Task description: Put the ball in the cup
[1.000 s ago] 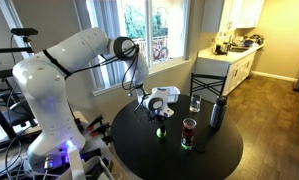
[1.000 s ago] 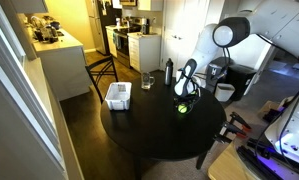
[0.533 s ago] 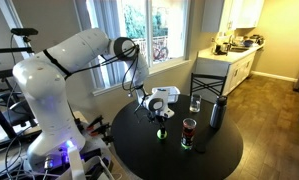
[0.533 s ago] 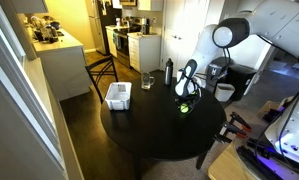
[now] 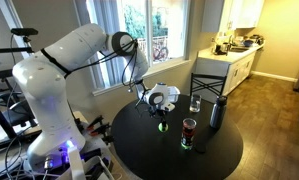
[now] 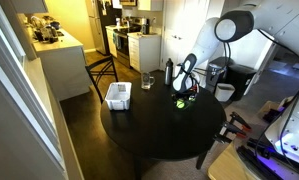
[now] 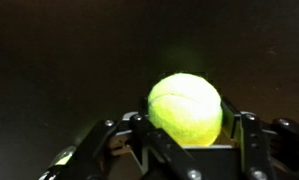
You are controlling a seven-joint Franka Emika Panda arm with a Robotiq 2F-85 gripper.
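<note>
The lime-green ball [image 7: 185, 108] fills the middle of the wrist view, pinched between the two dark fingers [image 7: 247, 138] of my gripper [image 7: 191, 132], which is shut on it. In both exterior views the gripper [image 5: 160, 119] [image 6: 181, 97] holds the ball [image 5: 161, 125] [image 6: 179, 101] just above the round black table [image 5: 149, 155]. The cup [image 5: 189, 133], a see-through can with a red and black label, stands upright on the table a short way from the gripper. It shows at the lower left of the wrist view.
A dark grey bottle [image 5: 217, 113] [image 6: 169, 72] and a clear glass [image 5: 195, 103] [image 6: 147, 80] stand near the table's far edge. A white basket [image 6: 117, 96] sits at another edge. A black chair [image 6: 101, 72] stands beside the table.
The gripper went from open to shut on the ball. It has since lifted the ball slightly off the table.
</note>
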